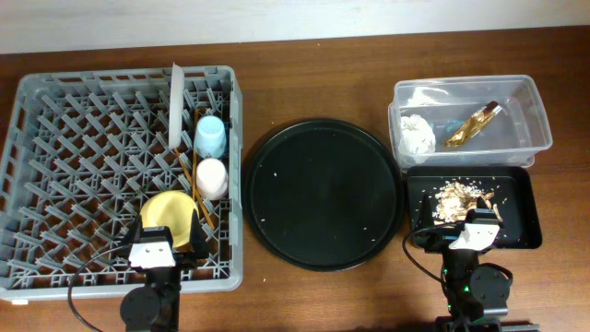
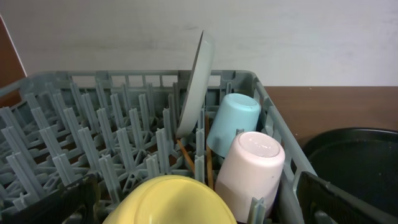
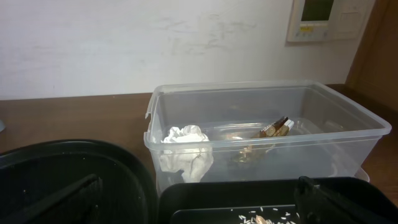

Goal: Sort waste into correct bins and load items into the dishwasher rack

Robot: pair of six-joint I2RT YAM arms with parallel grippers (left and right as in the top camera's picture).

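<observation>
At lower left of the overhead frame, the left gripper hangs wide and empty. The yellow bowl sits just above it inside the dishwasher rack. The right gripper, likewise spread, hovers by the black tray, so the left arm is nearer.

Left tool jaws spread wide, right tool likewise, both empty

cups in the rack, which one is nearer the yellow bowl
The pink cup, just beside the yellow bowl; the light-blue cup lies farther back, by the upright plate.
</observation>
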